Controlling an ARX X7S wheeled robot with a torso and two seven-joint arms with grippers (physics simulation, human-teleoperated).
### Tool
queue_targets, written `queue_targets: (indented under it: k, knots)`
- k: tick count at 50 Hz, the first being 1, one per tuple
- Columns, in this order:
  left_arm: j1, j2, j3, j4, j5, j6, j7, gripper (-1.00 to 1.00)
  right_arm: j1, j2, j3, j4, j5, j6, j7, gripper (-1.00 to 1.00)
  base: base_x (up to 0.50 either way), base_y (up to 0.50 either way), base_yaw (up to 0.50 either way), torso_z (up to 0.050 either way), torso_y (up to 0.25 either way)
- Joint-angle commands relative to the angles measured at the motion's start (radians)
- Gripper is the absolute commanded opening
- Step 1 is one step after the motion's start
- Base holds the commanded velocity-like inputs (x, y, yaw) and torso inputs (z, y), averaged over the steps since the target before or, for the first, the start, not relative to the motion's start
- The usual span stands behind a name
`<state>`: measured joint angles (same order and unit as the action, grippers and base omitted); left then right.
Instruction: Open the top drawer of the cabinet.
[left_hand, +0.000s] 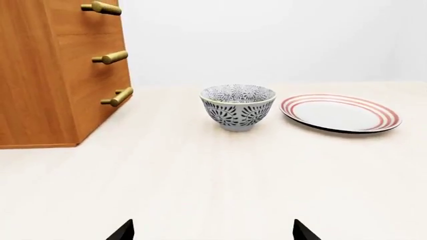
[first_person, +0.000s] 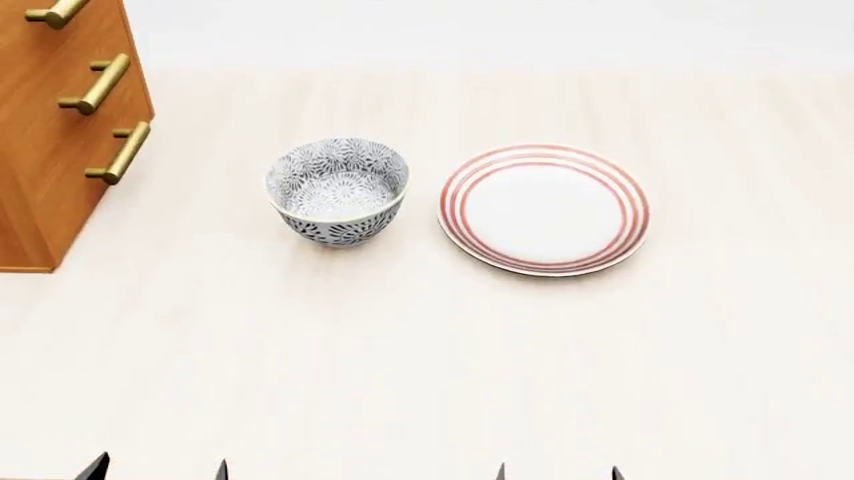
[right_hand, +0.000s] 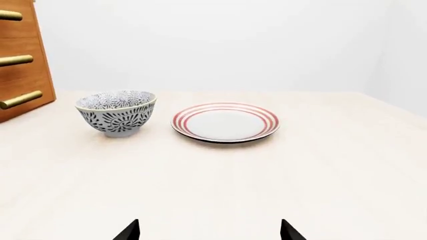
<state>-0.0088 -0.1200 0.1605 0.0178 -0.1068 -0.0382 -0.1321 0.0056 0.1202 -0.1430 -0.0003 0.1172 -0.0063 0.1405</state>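
Note:
The orange-brown cabinet (first_person: 40, 150) stands at the table's far left, with three brass bar handles stacked on its front. The top drawer (left_hand: 75, 17) carries the uppermost handle (first_person: 56, 12), and its front sits flush with the two below. That handle (right_hand: 10, 16) also shows at the edge of the right wrist view. My left gripper (left_hand: 213, 232) is open and empty, low over bare table, well short of the cabinet. My right gripper (right_hand: 209, 232) is also open and empty. In the head view only the fingertips (first_person: 94, 468) of the two grippers show, at the near edge.
A blue-patterned bowl (first_person: 336, 190) stands to the right of the cabinet. A white plate with red rings (first_person: 543, 208) lies to the right of the bowl. Pale wooden tabletop (first_person: 427, 360) stretches between these and my grippers.

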Motion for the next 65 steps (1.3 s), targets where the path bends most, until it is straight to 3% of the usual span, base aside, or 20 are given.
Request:
queue_targets:
  k: [1, 14, 65]
  knots:
    - [-0.002, 0.006, -0.012, -0.01, 0.006, 0.017, 0.005, 1.0, 0.001, -0.006, 0.008, -0.002, -0.004, 0.003, -0.008, 1.0, 0.0, 0.0, 0.0, 0.05, 0.0]
    - [-0.001, -0.005, 0.005, -0.014, -0.002, 0.028, -0.004, 1.0, -0.002, 0.004, -0.006, -0.004, 0.01, -0.031, -0.005, 1.0, 0.04, 0.0, 0.0, 0.031, 0.0]
    - [-0.008, -0.036, 0.043, -0.013, -0.039, 0.027, -0.037, 1.0, 0.002, 0.035, -0.044, -0.004, 0.054, -0.05, 0.022, 1.0, 0.5, 0.0, 0.0, 0.0, 0.0]
